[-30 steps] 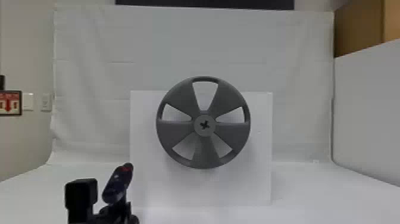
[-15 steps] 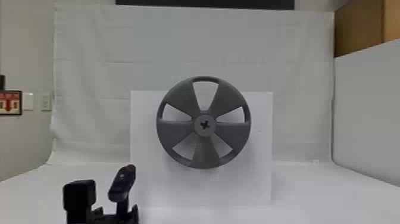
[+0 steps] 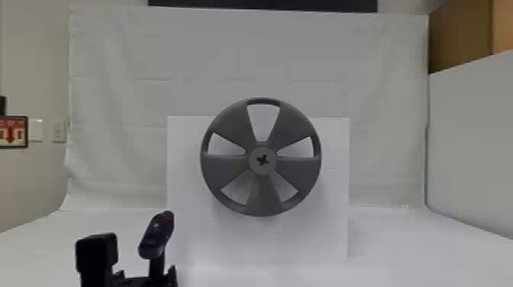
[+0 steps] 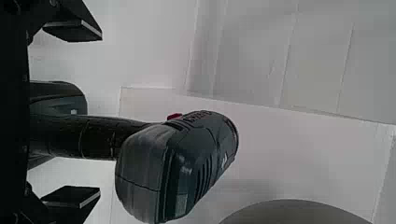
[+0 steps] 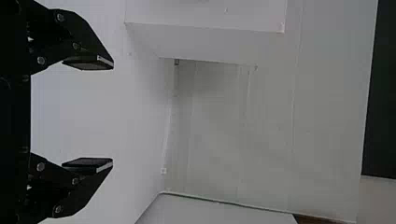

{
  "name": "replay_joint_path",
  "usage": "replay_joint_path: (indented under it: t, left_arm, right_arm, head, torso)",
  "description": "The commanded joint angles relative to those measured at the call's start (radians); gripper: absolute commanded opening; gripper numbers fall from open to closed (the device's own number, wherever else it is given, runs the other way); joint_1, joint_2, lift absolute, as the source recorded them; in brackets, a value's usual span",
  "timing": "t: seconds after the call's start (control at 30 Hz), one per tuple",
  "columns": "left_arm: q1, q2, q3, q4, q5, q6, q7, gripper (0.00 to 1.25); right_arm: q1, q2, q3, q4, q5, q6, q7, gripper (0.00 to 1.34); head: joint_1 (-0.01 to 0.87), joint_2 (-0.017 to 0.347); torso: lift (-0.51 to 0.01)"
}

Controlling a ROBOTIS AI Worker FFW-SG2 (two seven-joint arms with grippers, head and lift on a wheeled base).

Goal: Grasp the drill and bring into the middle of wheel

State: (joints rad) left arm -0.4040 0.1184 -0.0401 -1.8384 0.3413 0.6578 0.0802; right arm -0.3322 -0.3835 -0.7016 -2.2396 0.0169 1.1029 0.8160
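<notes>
My left claw (image 4: pixel 100 113) is standing wide at the head view's lower left, its fingers flanking the drill (image 3: pixel 156 236); the handle (image 4: pixel 88 136) is running lengthwise out between them, the drill's body projecting past the tips; the left wrist view is showing free space on both sides of the handle, which the head view is leaving unclear; the wheel (image 3: pixel 262 170) is sitting mid-frame, up and right of the drill; my right claw (image 5: pixel 113 114), the farther one, is gaping, holding nothing.
</notes>
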Motion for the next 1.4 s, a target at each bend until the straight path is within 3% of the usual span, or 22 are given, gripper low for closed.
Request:
replay_joint_path:
  t: [0.0, 0.23, 0.4, 0.7, 0.8, 0.97, 1.1, 1.37]
  left_arm:
    - [-0.001, 0.000, 0.016, 0.008, -0.019, -0.015, -0.053, 1.13]
    - [-0.004, 0.000, 0.069, 0.016, -0.101, -0.026, -0.243, 1.13]
    - [-0.003, 0.000, 0.121, 0.057, -0.102, -0.073, -0.396, 1.13]
    - [-0.012, 0.003, 0.204, 0.110, -0.101, -0.121, -0.605, 1.13]
    - [-0.018, 0.010, 0.230, 0.116, -0.104, -0.119, -0.655, 1.13]
    - [-0.042, 0.032, 0.263, 0.119, -0.183, -0.092, -0.763, 1.13]
    - [-0.053, 0.046, 0.279, 0.119, -0.222, -0.070, -0.801, 1.13]
    - [-0.062, 0.049, 0.336, 0.119, -0.260, -0.067, -0.803, 1.13]
  right_arm:
    - [0.001, 0.000, -0.001, 0.000, 0.000, 0.000, 0.000, 0.82]
    - [0.004, 0.000, -0.006, 0.000, 0.000, 0.000, 0.000, 0.82]
    - [0.009, 0.000, -0.013, 0.000, -0.005, 0.000, 0.000, 0.82]
    - [0.013, -0.001, -0.018, 0.000, -0.008, 0.000, 0.000, 0.82]
    - [0.013, -0.001, -0.018, 0.000, -0.008, 0.000, 0.000, 0.82]
    - [0.015, -0.003, -0.021, 0.000, -0.009, 0.000, 0.000, 0.82]
    - [0.016, -0.003, -0.024, 0.000, -0.012, 0.000, 0.000, 0.82]
    - [0.018, -0.003, -0.025, 0.000, -0.012, 0.000, 0.000, 0.82]
  head:
    - [0.000, 0.000]
    - [0.000, 0.000]
    - [0.000, 0.000]
    - [0.000, 0.000]
    - [0.000, 0.000]
    - [0.000, 0.000]
    - [0.000, 0.000]
    - [0.000, 0.000]
  torso:
    - [-0.406]
    - [-0.406]
    - [-0.406]
    - [-0.406]
    - [-0.406]
    - [-0.406]
    - [-0.406]
    - [-0.406]
